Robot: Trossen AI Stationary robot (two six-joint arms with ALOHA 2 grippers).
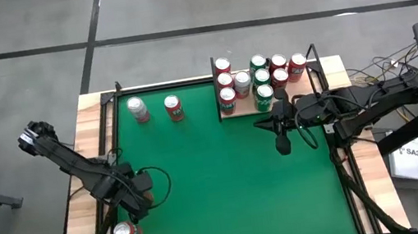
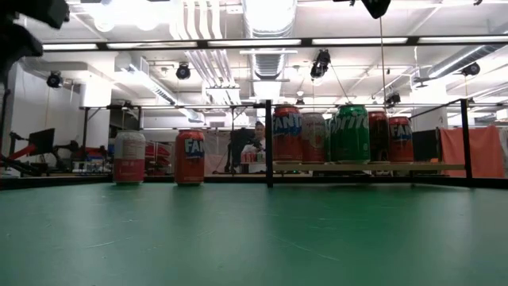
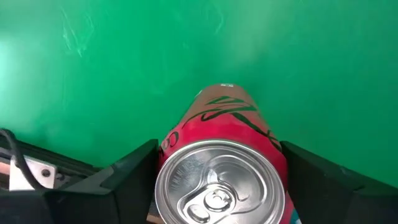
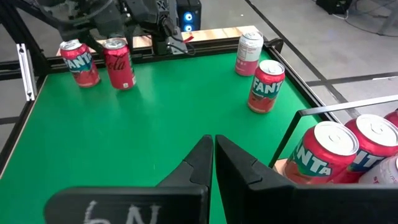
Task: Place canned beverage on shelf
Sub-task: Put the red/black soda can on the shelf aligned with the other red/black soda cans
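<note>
Red can between left gripper fingers, base hidden

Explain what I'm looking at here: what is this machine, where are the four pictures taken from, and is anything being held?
Two dark robot arms work at a green table. One picture looks straight down, one level across the table, one from each wrist. Cans crowd the small wooden shelf; two more stand loose beside it. The fingers of the left gripper flank a red can, though a firm grip isn't evident. The right gripper, fingers shut and empty, waits near the shelf.
</note>
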